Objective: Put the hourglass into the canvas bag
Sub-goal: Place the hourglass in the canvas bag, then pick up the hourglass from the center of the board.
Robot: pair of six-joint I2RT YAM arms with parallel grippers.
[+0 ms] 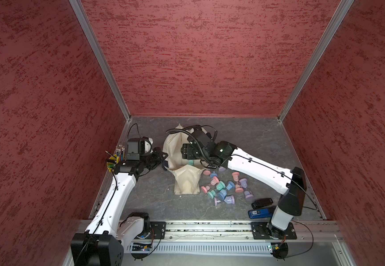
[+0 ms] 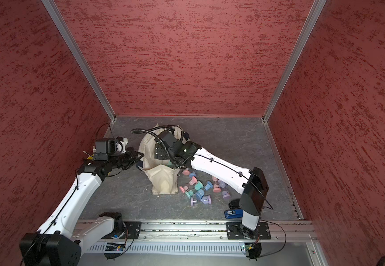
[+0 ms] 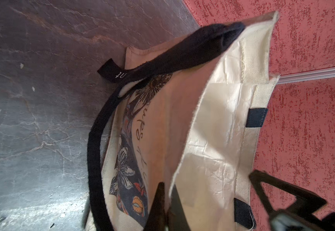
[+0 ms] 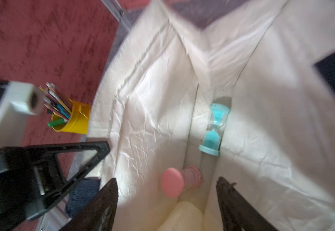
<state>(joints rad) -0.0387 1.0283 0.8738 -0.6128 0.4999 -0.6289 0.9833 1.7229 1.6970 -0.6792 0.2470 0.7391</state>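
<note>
Grey tabletop (image 1: 256, 142): canvas bag (image 1: 187, 182) holds pink hourglass (image 4: 172, 184), teal hourglass (image 4: 214, 128); left gripper (image 3: 167, 187) pinches rim, right gripper (image 4: 166, 179) gapes.

This looks like a robot test booth in a lab, not a home. Three rough red walls (image 1: 198, 57) stand around a gray worktop (image 1: 256, 142), with bare metal strips (image 1: 99, 57) in the corners. A white and black left arm (image 1: 118, 191) and right arm (image 1: 256, 170) are bolted to a metal rail (image 1: 210, 226) at the front, with black wires along them. A small board with tiny lights (image 1: 141, 247) sits below the rail. A few loose things lie on the worktop: a bag (image 1: 187, 182), a heap of hourglasses (image 1: 221, 186) and a pencil cup (image 1: 113, 161).
</note>
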